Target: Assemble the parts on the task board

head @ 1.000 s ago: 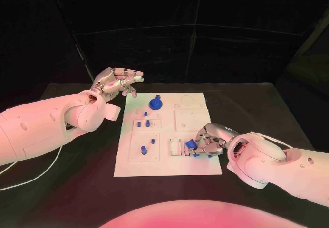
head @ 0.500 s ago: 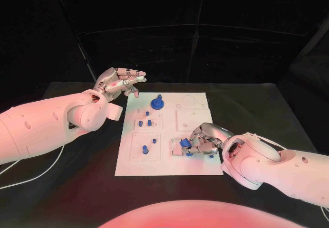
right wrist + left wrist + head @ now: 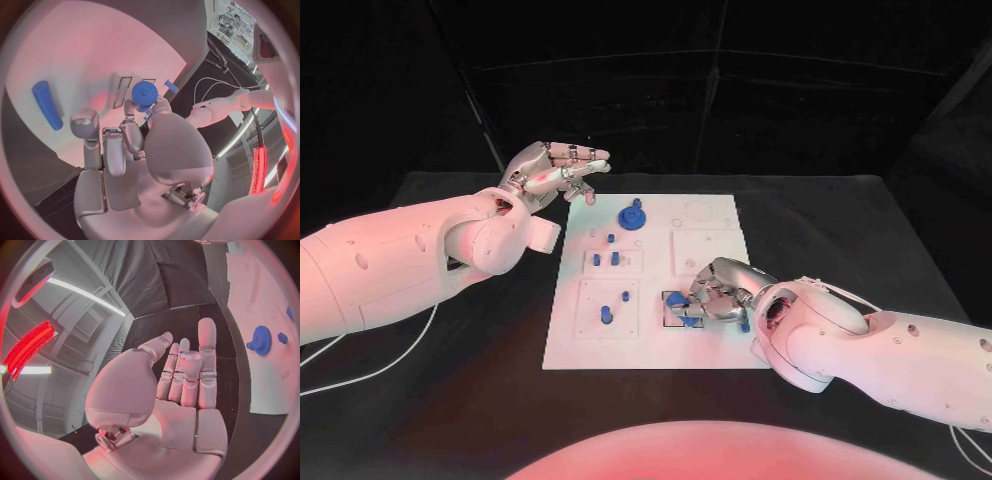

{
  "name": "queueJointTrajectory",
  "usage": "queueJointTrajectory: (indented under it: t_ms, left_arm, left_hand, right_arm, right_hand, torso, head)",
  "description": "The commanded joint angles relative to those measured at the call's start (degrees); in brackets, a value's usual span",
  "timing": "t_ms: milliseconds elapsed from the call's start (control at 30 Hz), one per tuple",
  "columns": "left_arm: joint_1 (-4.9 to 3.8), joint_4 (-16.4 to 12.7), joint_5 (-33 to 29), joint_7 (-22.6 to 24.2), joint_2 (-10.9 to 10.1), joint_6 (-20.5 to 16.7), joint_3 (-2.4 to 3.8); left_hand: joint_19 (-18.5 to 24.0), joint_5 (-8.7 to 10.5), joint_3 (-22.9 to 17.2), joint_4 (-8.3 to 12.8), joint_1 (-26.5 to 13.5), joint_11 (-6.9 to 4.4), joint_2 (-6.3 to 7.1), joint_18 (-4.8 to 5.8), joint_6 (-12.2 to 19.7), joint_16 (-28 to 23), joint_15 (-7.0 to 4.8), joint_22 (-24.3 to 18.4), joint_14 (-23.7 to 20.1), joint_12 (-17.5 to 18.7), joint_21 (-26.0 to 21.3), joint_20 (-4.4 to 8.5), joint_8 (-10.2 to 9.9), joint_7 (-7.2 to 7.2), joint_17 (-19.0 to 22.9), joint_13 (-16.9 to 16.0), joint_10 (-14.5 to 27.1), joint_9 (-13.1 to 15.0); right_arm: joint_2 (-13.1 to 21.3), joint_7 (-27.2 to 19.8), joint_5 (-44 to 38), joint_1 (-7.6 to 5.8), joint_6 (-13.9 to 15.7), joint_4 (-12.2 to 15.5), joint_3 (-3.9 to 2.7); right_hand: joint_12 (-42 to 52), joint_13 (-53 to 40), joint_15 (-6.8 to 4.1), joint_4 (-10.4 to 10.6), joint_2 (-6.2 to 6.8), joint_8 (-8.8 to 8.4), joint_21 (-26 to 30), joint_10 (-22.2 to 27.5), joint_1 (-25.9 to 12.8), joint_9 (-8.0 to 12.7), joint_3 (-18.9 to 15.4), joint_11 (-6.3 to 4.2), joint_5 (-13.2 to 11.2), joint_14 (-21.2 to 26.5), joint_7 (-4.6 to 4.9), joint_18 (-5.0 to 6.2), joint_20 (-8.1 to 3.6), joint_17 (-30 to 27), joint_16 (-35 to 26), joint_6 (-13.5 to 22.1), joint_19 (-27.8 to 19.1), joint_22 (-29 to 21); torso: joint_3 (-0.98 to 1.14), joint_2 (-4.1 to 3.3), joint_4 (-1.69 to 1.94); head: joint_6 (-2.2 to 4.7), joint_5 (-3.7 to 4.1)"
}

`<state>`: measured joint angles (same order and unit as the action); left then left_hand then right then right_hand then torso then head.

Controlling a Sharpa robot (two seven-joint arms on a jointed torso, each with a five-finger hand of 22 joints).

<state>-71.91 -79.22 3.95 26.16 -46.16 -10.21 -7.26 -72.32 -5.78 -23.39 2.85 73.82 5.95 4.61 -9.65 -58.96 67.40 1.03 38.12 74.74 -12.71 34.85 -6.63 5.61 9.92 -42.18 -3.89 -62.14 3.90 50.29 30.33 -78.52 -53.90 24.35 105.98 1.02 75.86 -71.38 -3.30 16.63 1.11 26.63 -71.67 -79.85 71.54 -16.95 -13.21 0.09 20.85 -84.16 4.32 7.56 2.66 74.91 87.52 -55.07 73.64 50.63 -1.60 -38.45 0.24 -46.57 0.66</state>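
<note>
Head view: right hand (image 3: 715,292) holds blue part (image 3: 676,299); no legible writing.

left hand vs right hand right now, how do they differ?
The left hand is raised over the black table beside the task board's far corner; the right hand is over the board's near part. The left hand holds nothing, fingers extended close together; the right hand's fingers pinch a small blue part. Both are silver hands on white arms.
</note>
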Motion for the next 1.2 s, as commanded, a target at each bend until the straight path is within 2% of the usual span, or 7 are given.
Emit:
queueJointTrajectory:
  t_ms: [33, 133, 267, 500, 667, 767, 1200]
  left_arm:
    - [-0.09, -0.1, -0.3, 0.2, 0.0, 0.6, 0.04]
    - [-0.09, -0.2, -0.3, 0.2, 0.0, 0.6, 0.04]
    - [-0.09, -0.2, -0.3, 0.2, 0.0, 0.6, 0.04]
    - [-0.10, -0.2, -0.3, 0.1, -0.1, 0.6, 0.04]
    - [-0.10, -0.3, -0.3, 0.1, -0.1, 0.6, 0.04]
    - [-0.10, -0.3, -0.3, 0.1, -0.2, 0.6, 0.04]
    - [-0.10, -0.3, -0.3, 0.1, -0.4, 0.6, 0.04]
  left_hand:
    - [0.2, 0.21, 0.4, 0.1, -0.2, 0.10, -0.35, -0.80, 0.2, -0.2, 0.00, -0.1, -0.5, -0.3, -0.1, 0.02, 0.3, 0.15, 0.1, -0.1, 0.4, 0.0]
    - [0.2, 0.21, 0.4, 0.1, -0.2, 0.10, -0.35, -0.80, 0.2, -0.2, 0.00, -0.1, -0.5, -0.3, -0.1, 0.02, 0.3, 0.15, 0.1, -0.1, 0.4, 0.0]
    - [0.2, 0.21, 0.4, 0.1, -0.2, 0.10, -0.35, -0.80, 0.2, -0.2, 0.00, -0.1, -0.5, -0.3, -0.1, 0.02, 0.3, 0.15, 0.1, -0.1, 0.4, 0.0]
    - [0.1, 0.21, 0.6, 0.0, -0.2, 0.12, -0.41, -0.80, 0.3, -0.2, 0.01, -0.2, -0.5, -0.4, -0.2, 0.01, 0.4, 0.18, 0.2, -0.1, 0.4, 0.0]
    - [0.1, 0.21, 0.6, 0.0, -0.2, 0.12, -0.41, -0.80, 0.3, -0.2, 0.01, -0.2, -0.5, -0.4, -0.2, 0.01, 0.4, 0.18, 0.2, -0.1, 0.4, 0.0]
    - [0.1, 0.21, 0.6, 0.0, -0.2, 0.12, -0.41, -0.80, 0.3, -0.2, 0.01, -0.2, -0.5, -0.4, -0.2, 0.01, 0.4, 0.18, 0.2, -0.1, 0.4, 0.0]
    - [0.1, 0.21, 0.6, 0.0, -0.2, 0.12, -0.41, -0.80, 0.3, -0.2, 0.01, -0.2, -0.5, -0.4, -0.2, 0.01, 0.4, 0.18, 0.2, -0.1, 0.4, 0.0]
  right_arm:
    - [-0.5, 1.4, 0.2, -0.07, -0.7, -0.4, 0.01]
    - [-1.0, 1.6, 0.2, -0.07, -0.6, -0.7, 0.01]
    - [-1.3, 1.8, 0.2, -0.07, -0.3, -1.1, 0.01]
    - [-1.3, 1.2, 0.5, -0.08, 2.1, -1.4, 0.01]
    - [-1.1, 0.5, 0.8, -0.08, 2.4, -0.8, 0.01]
    - [-0.9, 0.3, 0.8, -0.08, 2.3, -0.4, 0.01]
    - [1.0, 0.4, 0.9, -0.07, 0.4, 2.4, 0.01]
  right_hand:
    - [-0.4, -0.1, -0.45, 0.0, -0.02, -0.01, -0.1, -0.2, -1.1, -0.3, -0.6, -0.08, -1.4, -4.7, 0.05, -0.65, -0.09, 9.2, 0.2, 0.1, 0.1, -0.1]
    - [-0.5, -0.1, -0.46, 0.0, 0.01, 0.03, 0.0, -0.2, -1.7, -0.7, -0.9, -0.10, -3.2, -4.7, 0.01, -0.64, -0.11, 9.1, 0.2, 0.1, 0.1, -0.2]
    - [-1.2, 0.4, -0.44, 0.1, 0.44, -0.03, 0.3, 0.1, -3.2, -1.2, -1.2, -0.06, -7.1, -4.6, 0.05, -0.56, -0.10, 9.0, 0.1, 0.4, -0.1, -0.6]
    - [-4.2, 3.4, 0.01, 0.3, 3.38, -0.47, 1.8, 2.2, -8.1, -2.0, 0.8, 0.50, -11.8, -4.4, 0.63, -0.16, 0.31, 8.2, -0.3, 2.2, -1.4, -3.1]
    - [-4.1, 3.0, 0.03, 0.4, 4.53, -0.28, 1.8, 2.0, -10.5, -2.5, 2.0, 0.49, -12.9, -4.5, 0.62, -0.19, 0.35, 8.3, -0.3, 2.3, -1.2, -2.9]
    - [-3.8, 2.6, 0.01, 0.4, 4.75, -0.19, 1.7, 1.7, -11.4, -2.7, 2.4, 0.45, -13.0, -4.5, 0.59, -0.22, 0.34, 8.4, -0.3, 2.2, -1.1, -2.7]
    - [-2.4, 0.9, -0.21, 0.3, 3.90, 0.31, 0.9, 0.5, -13.1, -3.2, 3.4, 0.15, -12.5, -4.6, 0.23, -0.48, 0.19, 9.1, 0.0, 1.3, -0.3, -1.1]
  torso:
    - [0.02, 0.05, -0.07]
    - [0.02, 0.03, -0.03]
    - [0.00, 0.04, -0.02]
    - [0.01, 0.08, -0.11]
    - [0.04, 0.07, -0.10]
    - [0.05, 0.08, -0.14]
    - [0.02, 0.14, -0.16]
  head:
    - [-0.09, -0.03]
    - [-0.08, 0.02]
    - [-0.18, -0.03]
    - [-0.17, -0.08]
    - [-0.16, -0.10]
    - [-0.17, -0.13]
    - [-0.20, 0.02]
